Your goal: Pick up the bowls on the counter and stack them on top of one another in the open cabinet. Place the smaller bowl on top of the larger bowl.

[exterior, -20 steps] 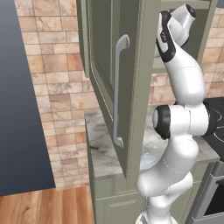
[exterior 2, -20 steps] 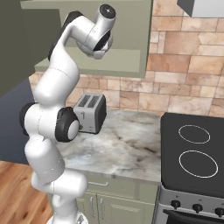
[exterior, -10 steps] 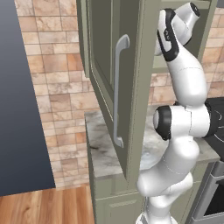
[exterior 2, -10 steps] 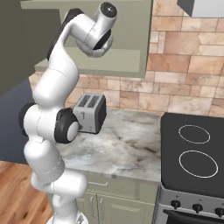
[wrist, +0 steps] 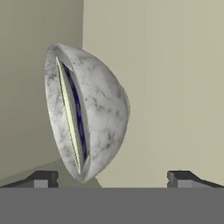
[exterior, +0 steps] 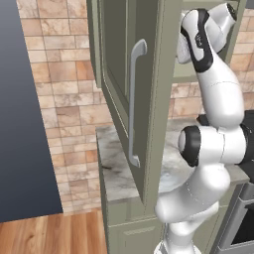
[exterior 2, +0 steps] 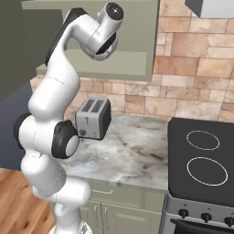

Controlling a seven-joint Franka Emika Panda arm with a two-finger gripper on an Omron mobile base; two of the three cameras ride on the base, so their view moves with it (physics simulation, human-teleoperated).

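In the hand view the larger bowl [wrist: 105, 109], grey with marble veins, sits inside the open cabinet [wrist: 175, 65]. The view is rolled, so the bowl looks stood on its edge. The smaller bowl [wrist: 65, 103] nests inside it, showing as a thin pale cream-green rim within the wider rim. My gripper [wrist: 113, 179] is open and a little back from the stack, its two fingertips [wrist: 41, 178] far apart with nothing between them. In the base views my arm reaches up into the open cabinet [exterior 2: 132, 41] beside its door [exterior: 119, 99]. Below lies the counter [exterior 2: 132, 151].
The cabinet door's long silver handle [exterior: 133, 104] hangs close to my arm's left. A silver toaster [exterior 2: 93, 118] stands on the counter below the cabinet. The black stovetop [exterior 2: 203, 160] lies to the right. Brick wall runs behind.
The upper arm and wrist have shifted slightly to the right in the left base view. The counter, toaster and cabinet door stay as they were.
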